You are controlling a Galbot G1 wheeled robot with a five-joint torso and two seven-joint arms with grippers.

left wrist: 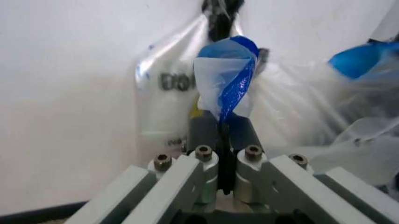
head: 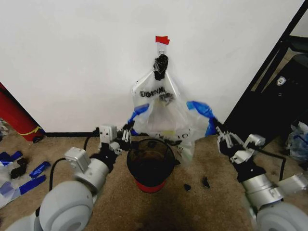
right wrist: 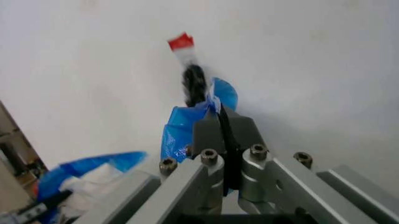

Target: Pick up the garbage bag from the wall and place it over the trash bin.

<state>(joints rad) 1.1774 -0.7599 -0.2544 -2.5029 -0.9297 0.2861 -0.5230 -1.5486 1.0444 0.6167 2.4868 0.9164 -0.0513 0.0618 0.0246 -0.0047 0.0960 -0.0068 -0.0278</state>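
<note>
Garbage bag hangs on the wall, top knot caught on the small hook just under the red tape piece; body drapes down so its lower edge sits at/over the rim of the trash bin, which stands on carpet right below, betw both arms. L gripper is at the bag's left blue tape strip; left wrist view shows jaws pinched together on that strip, plastic bunched above the fingertips, so L = clamped on bag. R gripper is at the right blue strip; right wrist view shows jaws closed w/ blue tape pinched betw them, so R = clamped on bag too. Both strips are pulled out sideways, mouth partly spread, top still on the hook. Step in hand, as I judge: spread the bag's mouth, then draw it down over the bin rim. To do well: move both grippers together and evenly so the top stays on the hook, not too hard down/out, since thin film prob tears or slips from the pads. Keep both grips firm, keep the strips spread so the mouth stays wider than the rim, then lower centred on the bin w/ the rim inside the opening. Risk: one side lags and the bag twists, or the light bin tips if the film drags on it. Red cylinder at far left and blue scraps on floor = not involved.
</note>
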